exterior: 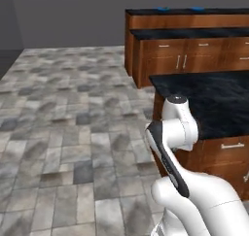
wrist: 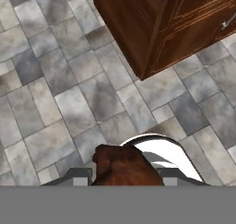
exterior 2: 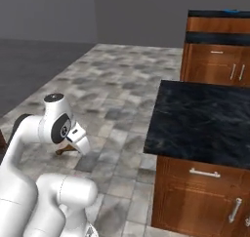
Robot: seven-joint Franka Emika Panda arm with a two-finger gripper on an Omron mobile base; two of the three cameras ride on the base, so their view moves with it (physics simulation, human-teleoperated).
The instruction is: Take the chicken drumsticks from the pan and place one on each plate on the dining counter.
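While gripping a drumstick, tool low above tiled floor, beside wood cabinet

A brown drumstick sits clamped in the jaws, knobby bone end up in the hand view, carried over the tiled floor. Two blue plates (thin slivers at this angle) lie side by side on the far worktop, well apart from the drumstick.

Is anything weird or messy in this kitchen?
Nothing looks spilled or broken. The one unusual sight is a chicken drumstick up in the air over the tiled floor, pinched in the gripper beside the black-topped cabinet.
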